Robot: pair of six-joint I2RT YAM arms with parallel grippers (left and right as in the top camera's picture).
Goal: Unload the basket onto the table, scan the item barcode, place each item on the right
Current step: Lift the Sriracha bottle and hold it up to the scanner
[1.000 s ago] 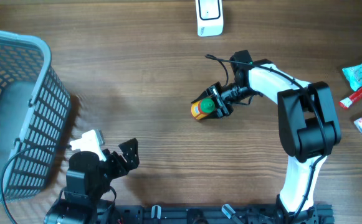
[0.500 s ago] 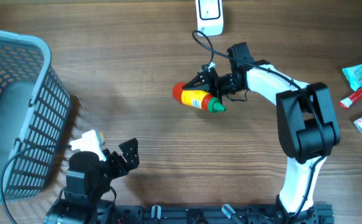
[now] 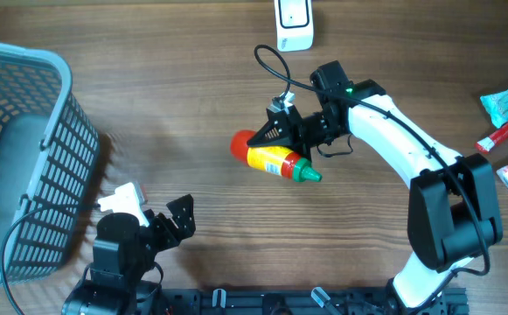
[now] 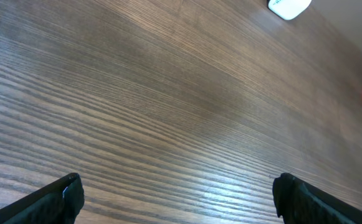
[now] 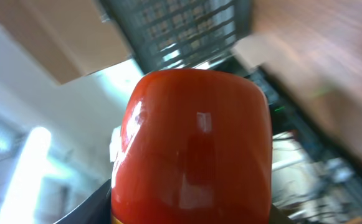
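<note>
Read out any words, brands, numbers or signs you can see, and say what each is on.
No text is legible in any view.
Yellow label on the bottle: print too small to read.
Printing on the packets at the right edge: blurred.
Front of the white scanner: no readable mark.

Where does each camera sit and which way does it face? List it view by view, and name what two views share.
Overhead: above the table, facing straight down; shows right gripper clamping the bottle, left gripper open.
Left wrist: low over the wood, facing toward the white scanner; its two fingertips show.
Right wrist: faces the bottle's red base, which fills the lower middle of the frame; basket behind; little of its own gripper shows.
Shared: overhead and right wrist both show the bottle.
</note>
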